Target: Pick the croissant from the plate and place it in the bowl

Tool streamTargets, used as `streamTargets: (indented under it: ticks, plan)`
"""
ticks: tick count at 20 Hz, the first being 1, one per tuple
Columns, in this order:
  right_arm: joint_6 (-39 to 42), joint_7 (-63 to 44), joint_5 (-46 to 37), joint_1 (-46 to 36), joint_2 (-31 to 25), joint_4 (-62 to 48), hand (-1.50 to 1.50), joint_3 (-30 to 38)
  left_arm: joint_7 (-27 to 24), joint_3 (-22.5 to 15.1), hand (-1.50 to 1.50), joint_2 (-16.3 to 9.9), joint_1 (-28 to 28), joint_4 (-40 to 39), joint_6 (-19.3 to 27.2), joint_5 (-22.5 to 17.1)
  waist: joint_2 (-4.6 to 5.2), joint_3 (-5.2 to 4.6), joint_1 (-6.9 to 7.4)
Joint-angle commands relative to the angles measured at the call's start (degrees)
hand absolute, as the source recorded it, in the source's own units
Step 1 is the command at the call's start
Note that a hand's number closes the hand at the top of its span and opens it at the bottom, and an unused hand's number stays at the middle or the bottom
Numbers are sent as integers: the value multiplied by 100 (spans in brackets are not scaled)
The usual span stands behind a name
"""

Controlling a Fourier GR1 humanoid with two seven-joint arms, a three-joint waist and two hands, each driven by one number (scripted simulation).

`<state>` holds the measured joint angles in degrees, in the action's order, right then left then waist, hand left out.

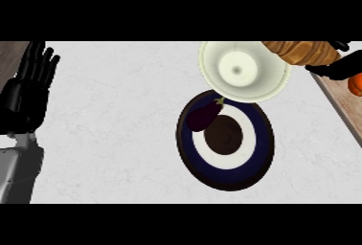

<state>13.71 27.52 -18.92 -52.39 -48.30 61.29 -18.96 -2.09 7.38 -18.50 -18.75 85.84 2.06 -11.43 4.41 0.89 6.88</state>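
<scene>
Nearest the camera, at the left edge, the left hand [28, 91] rests open over the tabletop [113, 143], fingers straight and pointing to the far side, holding nothing and well apart from everything else.

Right of centre lies the plate [225, 179], dark-rimmed with a white ring and a dark middle. An eggplant [203, 116] sits on its far-left part; no croissant is on it.

Just beyond the plate, overlapping its far rim in this view, stands the pale bowl [263, 86], with nothing visible inside.

At the far right the croissant [302, 51] is up off the plate, held by the right hand [341, 67], whose dark fingers curl round its right end. Its long axis runs left to right, tilting a little toward the near side on the right, and its left end overhangs the bowl's right rim.

By my judgement the carry is nearly done: the bowl's middle lies to the left and slightly near of the croissant, so the hand should shift that way before letting go. A release from here could land it on the rim.
</scene>
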Motion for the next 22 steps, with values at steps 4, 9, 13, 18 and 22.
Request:
streamTargets:
  ticks: [4,9,13,18,22]
  plan:
    - [1379,1855,1100,-393,-341,-1049,150,649,4,-58,0,27,-18,10,-5,32,-49,-39,120]
    - [2203,2308,1157,-880,-520,-1618,150,504,-5,-183,0,94,-111,-82,-37,87,-48,-71,214]
    - [2427,2330,1146,-1207,-380,-1900,150,252,133,-158,0,41,-310,-121,5,100,-84,-73,224]
    - [2532,2325,925,-1540,-140,-1996,150,-295,93,-245,0,169,-202,-190,103,204,-153,-86,195]
    - [2414,2475,752,-1632,193,-2146,150,-703,26,-224,0,194,-206,-229,107,204,-175,-85,82]
